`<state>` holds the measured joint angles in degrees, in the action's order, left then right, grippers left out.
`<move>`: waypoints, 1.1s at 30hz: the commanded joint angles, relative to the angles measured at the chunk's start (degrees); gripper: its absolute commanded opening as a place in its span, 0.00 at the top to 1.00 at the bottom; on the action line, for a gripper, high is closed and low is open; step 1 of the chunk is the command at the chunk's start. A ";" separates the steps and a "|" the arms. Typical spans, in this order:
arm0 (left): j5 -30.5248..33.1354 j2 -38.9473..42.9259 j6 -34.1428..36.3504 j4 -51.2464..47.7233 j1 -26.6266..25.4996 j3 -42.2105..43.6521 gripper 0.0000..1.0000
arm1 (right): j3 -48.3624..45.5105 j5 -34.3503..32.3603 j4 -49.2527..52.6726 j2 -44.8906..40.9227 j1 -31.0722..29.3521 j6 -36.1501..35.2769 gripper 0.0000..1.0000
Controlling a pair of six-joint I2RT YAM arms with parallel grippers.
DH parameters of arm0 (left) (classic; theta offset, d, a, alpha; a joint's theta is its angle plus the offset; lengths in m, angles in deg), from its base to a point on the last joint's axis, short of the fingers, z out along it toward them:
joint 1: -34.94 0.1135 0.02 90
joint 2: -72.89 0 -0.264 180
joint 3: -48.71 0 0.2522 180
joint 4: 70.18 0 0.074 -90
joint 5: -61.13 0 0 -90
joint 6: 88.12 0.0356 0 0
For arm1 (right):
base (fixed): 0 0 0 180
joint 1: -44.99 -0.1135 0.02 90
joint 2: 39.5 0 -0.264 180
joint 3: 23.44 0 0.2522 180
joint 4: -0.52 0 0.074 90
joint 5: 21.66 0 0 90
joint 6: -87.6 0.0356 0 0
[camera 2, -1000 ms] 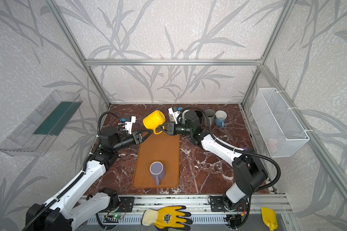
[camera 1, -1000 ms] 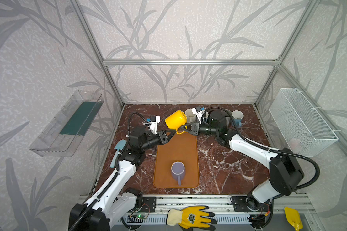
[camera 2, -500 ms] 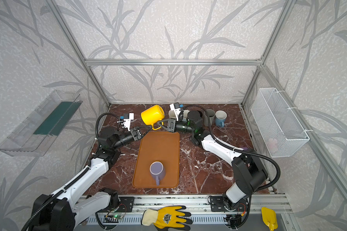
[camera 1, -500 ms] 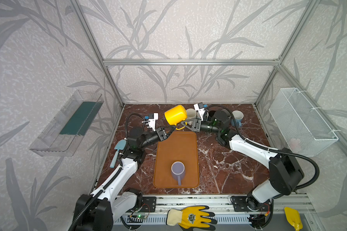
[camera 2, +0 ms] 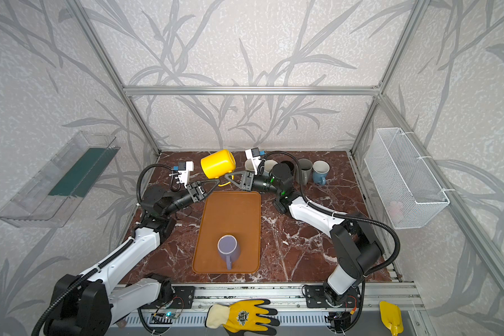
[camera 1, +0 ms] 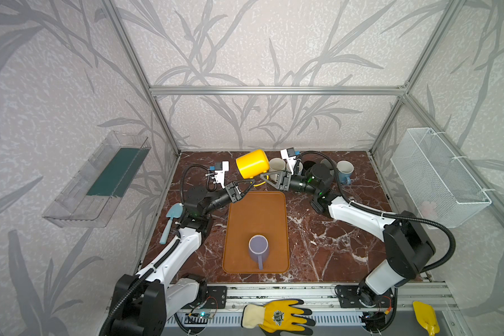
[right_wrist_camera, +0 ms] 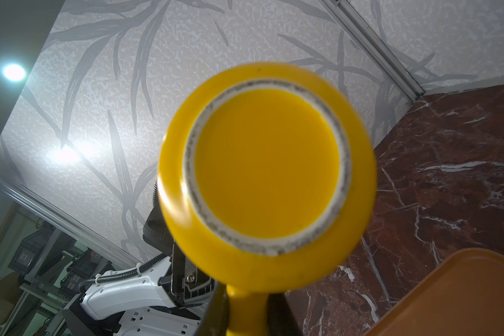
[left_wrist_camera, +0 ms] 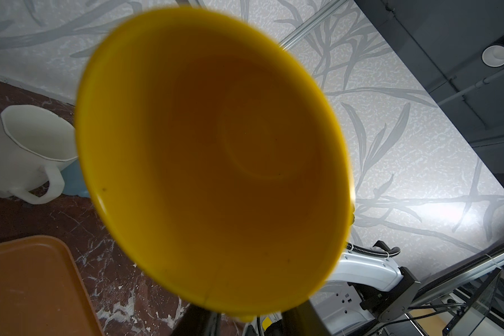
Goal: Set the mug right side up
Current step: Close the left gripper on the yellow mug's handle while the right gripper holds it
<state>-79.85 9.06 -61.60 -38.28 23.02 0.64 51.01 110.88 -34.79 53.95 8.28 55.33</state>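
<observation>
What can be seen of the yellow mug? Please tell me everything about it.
The yellow mug is glossy, ceramic-looking and empty, with a rough whitish foot ring under its base. It hangs in the air near the far end of the orange tray, tipped about onto its side, mouth toward the left gripper, base toward the right gripper, which is shut on its handle. The left gripper's fingers stand by its rim; whether they touch is unclear.

Glossy yellow mug [camera 1: 252, 163], empty, up in the air near the far end of the orange tray [camera 1: 256, 203], tipped sideways, mouth facing left, base right, handle [right_wrist_camera: 245, 308] underneath.
</observation>
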 commanded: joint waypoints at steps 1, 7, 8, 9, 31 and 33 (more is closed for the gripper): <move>-1.31 -0.69 -2.92 6.97 0.31 -0.15 0.66 | 0.02 -1.69 -9.72 -0.29 -1.06 0.71 1.00; -1.58 -2.07 -4.45 9.86 0.54 -0.58 0.66 | -0.98 -3.67 -12.32 0.41 -1.70 1.36 1.00; -1.66 -2.17 -4.61 10.05 0.58 -0.59 0.67 | -1.19 -4.07 -12.98 0.58 -1.78 1.56 1.00; -1.64 -2.26 -4.71 10.21 0.56 -0.59 0.67 | -1.42 -4.43 -13.63 0.68 -1.81 1.83 1.00; -2.08 -3.23 -4.89 10.72 1.11 -1.29 0.81 | -2.68 -4.31 -15.88 1.60 -2.61 2.57 1.00; -2.18 -3.15 -4.81 10.67 1.10 -1.20 0.83 | -2.77 -4.56 -15.96 1.73 -2.67 2.56 1.00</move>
<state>-81.03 5.56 -64.99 -31.15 23.78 0.62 48.19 105.53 -44.63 55.63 6.40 59.72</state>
